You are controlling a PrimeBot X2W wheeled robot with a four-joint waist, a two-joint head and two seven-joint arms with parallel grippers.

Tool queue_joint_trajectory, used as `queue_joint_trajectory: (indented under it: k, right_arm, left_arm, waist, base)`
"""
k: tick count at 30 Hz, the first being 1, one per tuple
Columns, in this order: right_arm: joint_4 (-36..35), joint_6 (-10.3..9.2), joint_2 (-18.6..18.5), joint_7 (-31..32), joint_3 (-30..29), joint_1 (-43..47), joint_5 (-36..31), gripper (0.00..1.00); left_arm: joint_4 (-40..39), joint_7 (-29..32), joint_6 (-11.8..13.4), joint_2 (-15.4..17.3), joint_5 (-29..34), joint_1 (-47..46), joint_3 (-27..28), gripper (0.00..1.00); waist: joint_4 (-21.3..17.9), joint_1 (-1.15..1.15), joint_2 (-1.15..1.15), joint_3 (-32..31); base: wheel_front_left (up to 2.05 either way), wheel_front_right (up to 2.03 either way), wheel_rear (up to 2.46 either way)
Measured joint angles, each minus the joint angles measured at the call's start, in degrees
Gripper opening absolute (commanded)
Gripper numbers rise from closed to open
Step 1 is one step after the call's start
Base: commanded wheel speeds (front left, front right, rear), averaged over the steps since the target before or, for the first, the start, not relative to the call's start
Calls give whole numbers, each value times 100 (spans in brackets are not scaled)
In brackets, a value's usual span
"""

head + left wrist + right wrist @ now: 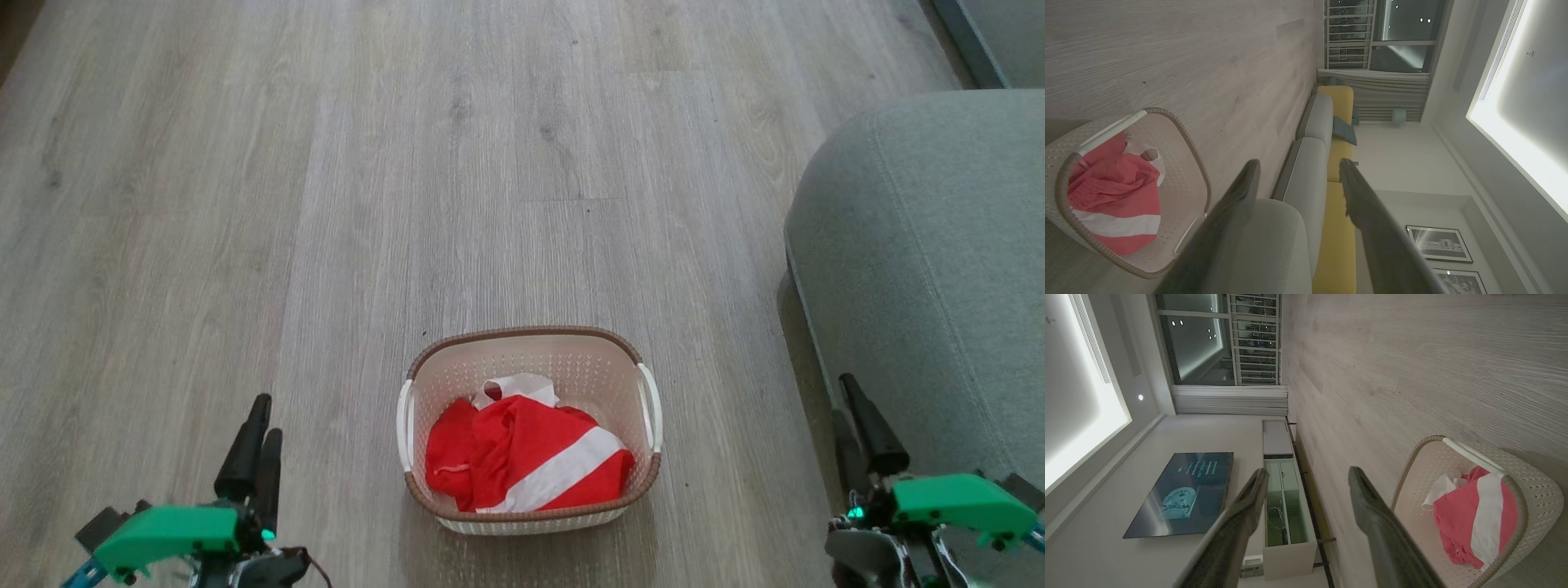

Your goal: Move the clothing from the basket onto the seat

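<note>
Clothing [526,457] lies crumpled inside the basket [589,367], heaped toward the basket's near wall; its white stripe runs across the top and a white part points to the basket's far wall. Basket stands on the wood-look floor [245,204]; seat [922,245] is right of the basket, apart from it. Left gripper [268,416] is left of the basket and well apart from it; fingers are parted with a bare gap between them in the left wrist view. Right gripper [842,398] is right of the basket, beside the seat's edge; fingers are likewise spread, gap bare. Clothing sits between the two grippers, touched by neither.
</note>
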Motion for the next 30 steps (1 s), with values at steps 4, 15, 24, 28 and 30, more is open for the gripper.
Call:
queue_joint_trajectory:
  k: [4, 15, 24, 28, 30]
  right_arm:
    - [4, 0, -30, -71, 56, -7, -289, 100]
    - [-91, 0, -37, -250, 122, -10, -1729, 100]
    - [-202, 0, -40, -392, 253, -12, -2677, 100]
    - [-202, 0, -52, -464, 334, -12, -3043, 100]
    - [-188, 0, -59, -494, 376, -12, -3221, 100]
  left_arm:
    - [5, -78, 0, 2, 183, 0, -60, 100]
    - [31, -267, -1, 3, 1161, -1, -2, 100]
    - [-42, -401, -1, 3, 2063, -1, 16, 100]
    - [-96, -454, 3, 4, 2460, -1, 10, 100]
    - [-131, -506, 23, 4, 2658, -1, 0, 100]
  waist:
    - [2, 0, 0, 2]
    - [11, 0, 0, 8]
    - [16, 0, 0, 8]
    - [18, 0, 0, 7]
    - [20, 0, 0, 7]
  base:
    - [0, 0, 0]
    - [0, 0, 0]
    - [0, 0, 0]
    - [0, 0, 0]
    - [0, 0, 0]
